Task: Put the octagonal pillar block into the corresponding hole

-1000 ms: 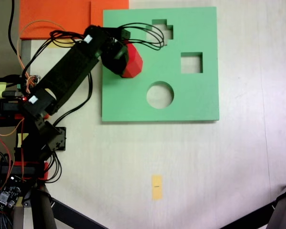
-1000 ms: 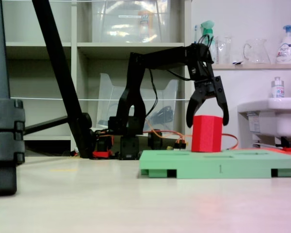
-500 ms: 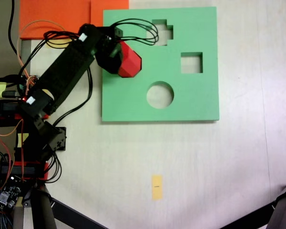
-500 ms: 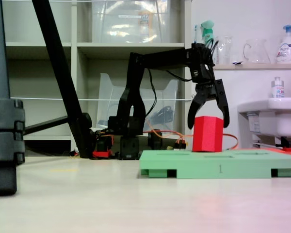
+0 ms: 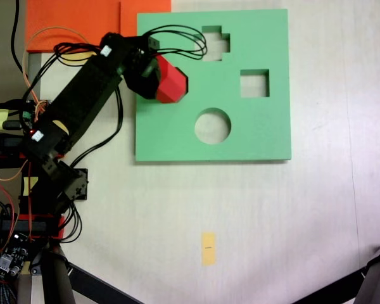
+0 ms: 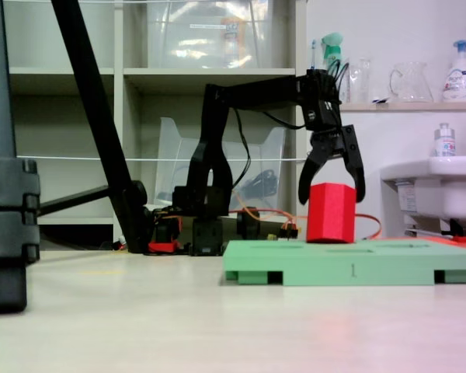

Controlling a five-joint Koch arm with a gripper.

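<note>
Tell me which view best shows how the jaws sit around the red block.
The low side fixed view: the gripper straddles the red block with jaws closed on its sides. In the top-down fixed view, the arm covers part of the block.

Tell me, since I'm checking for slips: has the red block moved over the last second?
Barely. In the top-down fixed view the block sits slightly nearer the green board's left edge. The claw is closed on its sides.
</note>
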